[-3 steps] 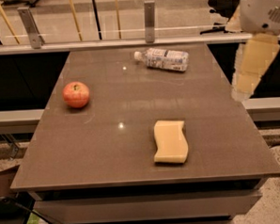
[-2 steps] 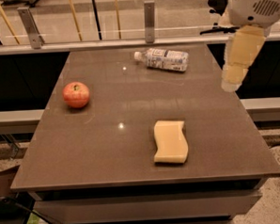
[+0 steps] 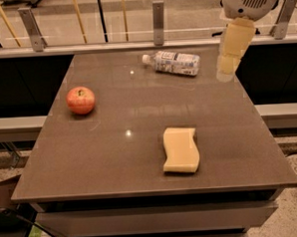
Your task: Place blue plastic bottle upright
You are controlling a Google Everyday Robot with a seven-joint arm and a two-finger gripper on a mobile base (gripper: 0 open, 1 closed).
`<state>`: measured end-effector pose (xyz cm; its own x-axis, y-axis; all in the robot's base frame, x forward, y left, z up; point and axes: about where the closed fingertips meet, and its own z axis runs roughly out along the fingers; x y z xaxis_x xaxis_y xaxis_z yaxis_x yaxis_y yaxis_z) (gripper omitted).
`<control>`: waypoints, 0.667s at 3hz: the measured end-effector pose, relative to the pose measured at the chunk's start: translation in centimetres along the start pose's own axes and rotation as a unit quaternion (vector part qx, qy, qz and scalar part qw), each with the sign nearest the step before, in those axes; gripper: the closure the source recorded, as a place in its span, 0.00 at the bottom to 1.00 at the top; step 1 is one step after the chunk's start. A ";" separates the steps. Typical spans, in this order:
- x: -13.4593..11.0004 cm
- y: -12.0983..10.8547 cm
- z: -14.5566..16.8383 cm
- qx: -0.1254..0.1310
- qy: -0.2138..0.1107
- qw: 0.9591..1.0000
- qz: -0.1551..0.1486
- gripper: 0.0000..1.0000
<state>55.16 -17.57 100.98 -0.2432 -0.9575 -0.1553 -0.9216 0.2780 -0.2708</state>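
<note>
The blue plastic bottle [image 3: 172, 63] lies on its side at the far middle of the brown table [image 3: 115, 157], its white cap pointing left. It is clear with a white and pale blue label. My gripper [image 3: 226, 72] hangs from the arm at the upper right, above the table's far right part, just to the right of the bottle's base and apart from it. It holds nothing that I can see.
A red apple [image 3: 80, 99] sits at the left of the table. A yellow sponge [image 3: 180, 149] lies at the front, right of centre. A glass railing with metal posts [image 3: 158, 22] runs behind the table's far edge.
The arm has moved left and toward the far side, from beyond the table's right edge to just right of the bottle. The bottle, apple and sponge have not moved.
</note>
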 end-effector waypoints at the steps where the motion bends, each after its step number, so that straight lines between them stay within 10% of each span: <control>1: -0.5 -1.9 1.2 0.017 0.004 1.000 0.012 0.00; 2: -0.4 -3.4 2.0 0.042 -0.001 0.999 0.026 0.00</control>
<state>58.96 -17.96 100.03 -0.2891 -0.9414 -0.1737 -0.8792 0.3329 -0.3409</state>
